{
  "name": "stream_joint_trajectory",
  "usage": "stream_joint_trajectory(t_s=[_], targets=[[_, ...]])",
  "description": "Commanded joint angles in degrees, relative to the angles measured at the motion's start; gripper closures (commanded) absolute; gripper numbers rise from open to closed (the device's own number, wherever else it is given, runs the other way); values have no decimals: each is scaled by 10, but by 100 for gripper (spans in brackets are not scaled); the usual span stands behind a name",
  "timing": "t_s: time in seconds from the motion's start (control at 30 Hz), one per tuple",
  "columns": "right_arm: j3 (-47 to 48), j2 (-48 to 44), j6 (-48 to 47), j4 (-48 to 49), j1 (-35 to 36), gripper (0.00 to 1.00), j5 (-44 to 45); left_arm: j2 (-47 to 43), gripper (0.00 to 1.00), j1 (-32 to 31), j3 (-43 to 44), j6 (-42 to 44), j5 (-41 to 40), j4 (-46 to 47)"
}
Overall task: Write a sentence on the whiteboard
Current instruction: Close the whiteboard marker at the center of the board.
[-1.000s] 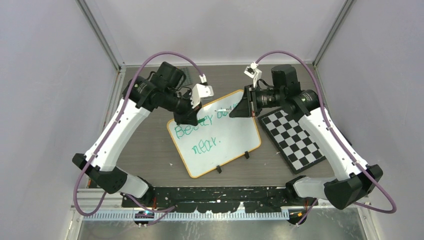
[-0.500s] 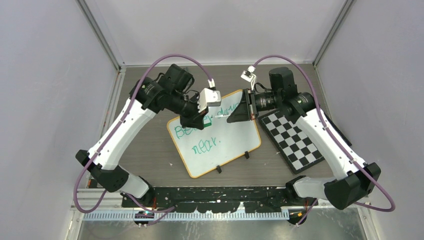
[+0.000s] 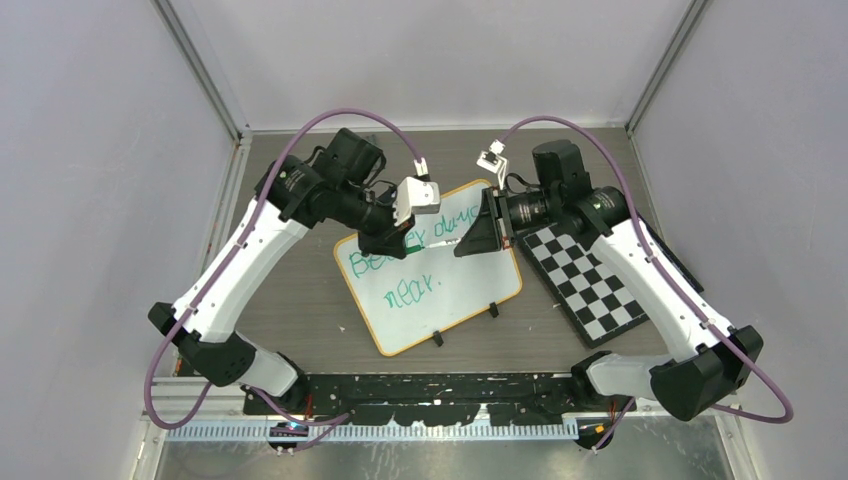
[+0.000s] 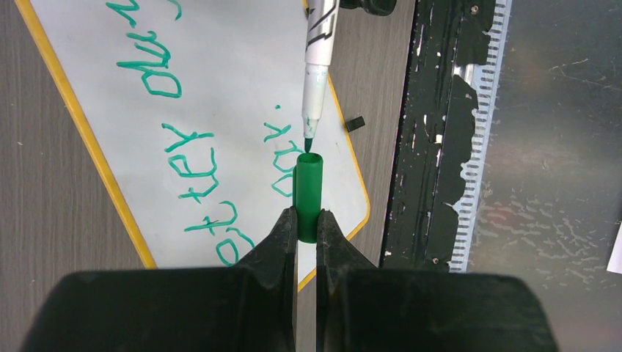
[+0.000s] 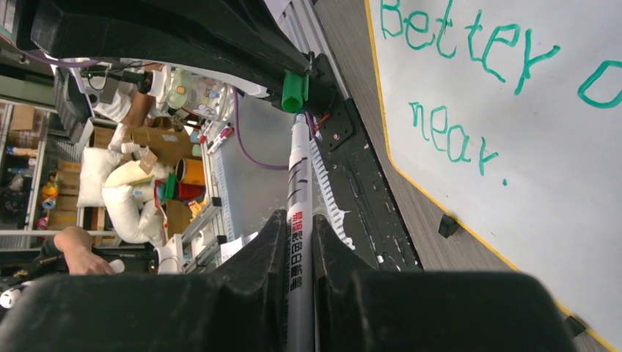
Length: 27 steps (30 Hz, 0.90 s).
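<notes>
The whiteboard lies tilted mid-table with the green sentence "Better days near." on it in two lines. Above its upper part the two grippers face each other. My left gripper is shut on a green marker cap, open end pointing away. My right gripper is shut on the white marker. The marker's green tip sits right at the cap's mouth. The writing shows on the whiteboard below.
A black-and-white checkerboard lies right of the whiteboard, under the right arm. Small black clip feet stick out of the whiteboard's near rim. A black mounting rail runs along the table's near edge. Grey walls close in both sides.
The left gripper has stayed nearly still over the whiteboard with the cap. The right gripper has shifted a little toward the table's near edge. Marker tip and cap mouth now meet.
</notes>
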Motion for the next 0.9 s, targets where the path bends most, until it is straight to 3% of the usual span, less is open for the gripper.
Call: stream_joint_trajectory(t_s=[0.0, 0.87], targets=[[16, -17, -18, -10, 8, 100, -2, -14, 100, -1, 11, 7, 2, 2], [38, -14, -41, -31, 13, 100, 8, -2, 100, -20, 14, 31, -5, -21]])
